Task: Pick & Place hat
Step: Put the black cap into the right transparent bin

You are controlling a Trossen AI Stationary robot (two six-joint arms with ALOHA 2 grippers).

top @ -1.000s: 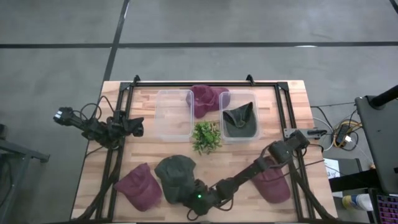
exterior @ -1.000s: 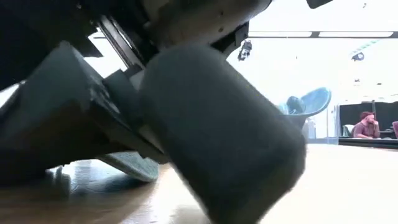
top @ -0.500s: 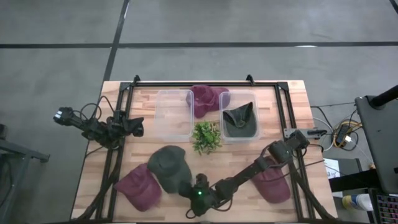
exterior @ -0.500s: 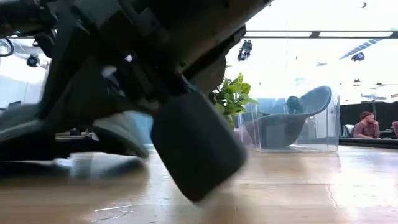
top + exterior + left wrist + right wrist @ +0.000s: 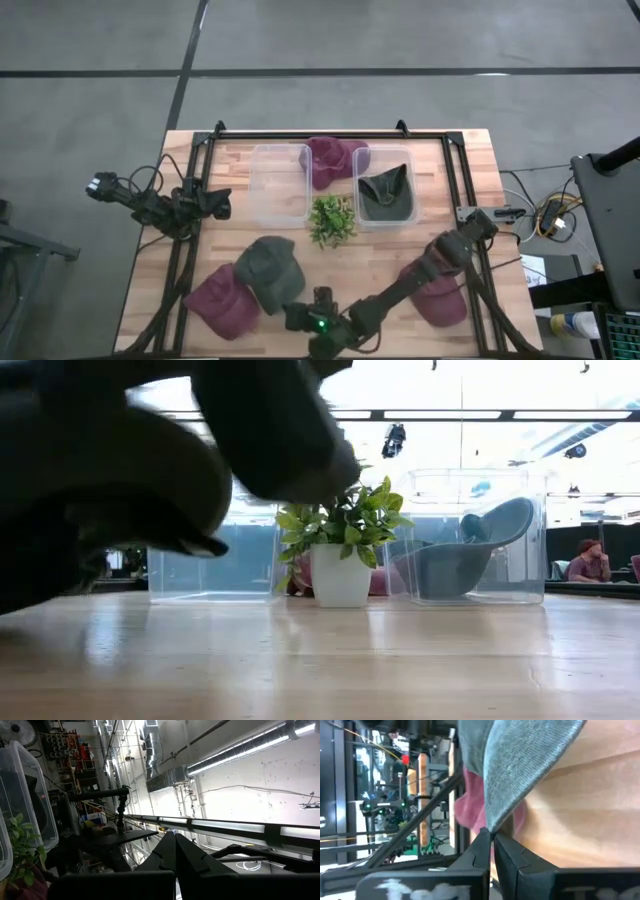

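The right gripper (image 5: 297,317) sits low at the near edge of the wooden table (image 5: 470,165), its arm stretched diagonally from the right side, its fingers (image 5: 487,847) pinched together on the brim of a dark green hat (image 5: 266,270). That hat lies on the near-left side of the potted plant (image 5: 330,218) at mid-table, and in the right wrist view its grey-green fabric hangs just past the closed fingertips with a maroon hat behind it. The maroon hat (image 5: 222,301) lies touching the green one on the side away from the plant, toward the table's left corner. Another maroon hat (image 5: 437,295) rests under the right arm, to the near-right of the plant. Beyond the plant stand two clear plastic bins: the left bin (image 5: 280,183) holds nothing visible, the right bin (image 5: 385,190) holds a dark green hat, and a third maroon hat (image 5: 330,160) lies between them. The left gripper (image 5: 218,206) waits off at the table's left edge, well apart from the plant, its fingers (image 5: 192,860) closed together on nothing.
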